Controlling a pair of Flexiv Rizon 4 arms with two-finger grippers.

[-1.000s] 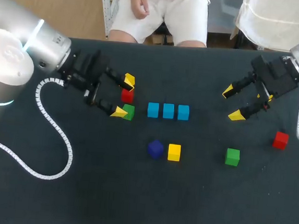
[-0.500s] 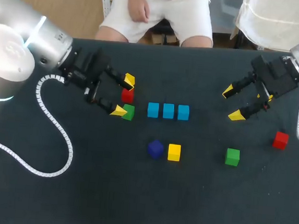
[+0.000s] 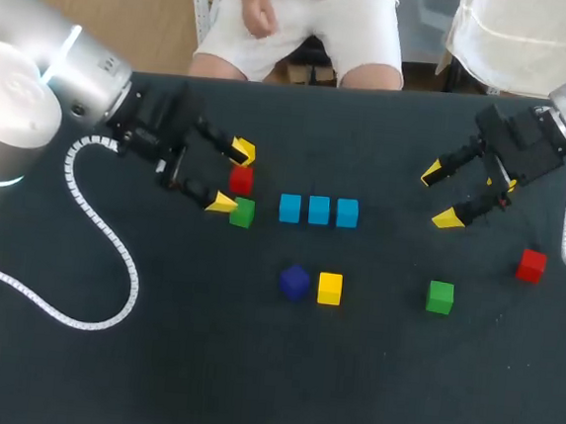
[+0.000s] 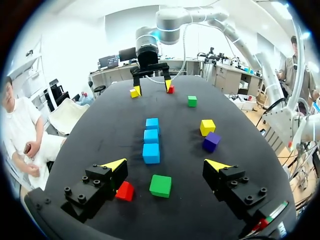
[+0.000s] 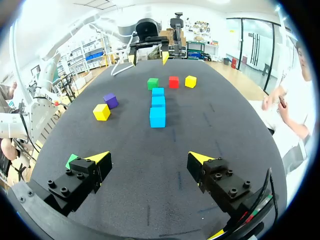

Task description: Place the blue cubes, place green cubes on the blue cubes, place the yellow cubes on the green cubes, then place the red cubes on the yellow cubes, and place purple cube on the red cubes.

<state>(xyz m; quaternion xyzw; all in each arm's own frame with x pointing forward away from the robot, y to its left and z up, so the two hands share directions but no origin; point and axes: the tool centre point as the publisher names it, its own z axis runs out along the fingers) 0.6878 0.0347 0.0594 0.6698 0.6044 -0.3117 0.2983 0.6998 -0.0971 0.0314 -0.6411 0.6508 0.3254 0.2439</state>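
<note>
Three blue cubes (image 3: 319, 210) lie in a row at mid-table, also visible ahead of the fingers in the left wrist view (image 4: 151, 153). My left gripper (image 3: 231, 177) is open just left of them. A red cube (image 3: 241, 180) sits between its fingertips and a green cube (image 3: 242, 212) sits by the near tip (image 4: 160, 185). A yellow cube (image 5: 190, 81) lies beside that red one. A purple cube (image 3: 295, 282) and a yellow cube (image 3: 330, 288) sit nearer the front. My right gripper (image 3: 440, 196) hangs open at the right, holding nothing, with a green cube (image 3: 440, 296) and a red cube (image 3: 531, 265) nearby.
My left arm's white cable (image 3: 101, 256) loops over the table's left part. The dark table (image 3: 267, 389) stretches bare toward the front edge.
My left gripper has drawn back slightly to the left, away from the red and green cubes. The right arm and all the cubes have stayed where they were.
</note>
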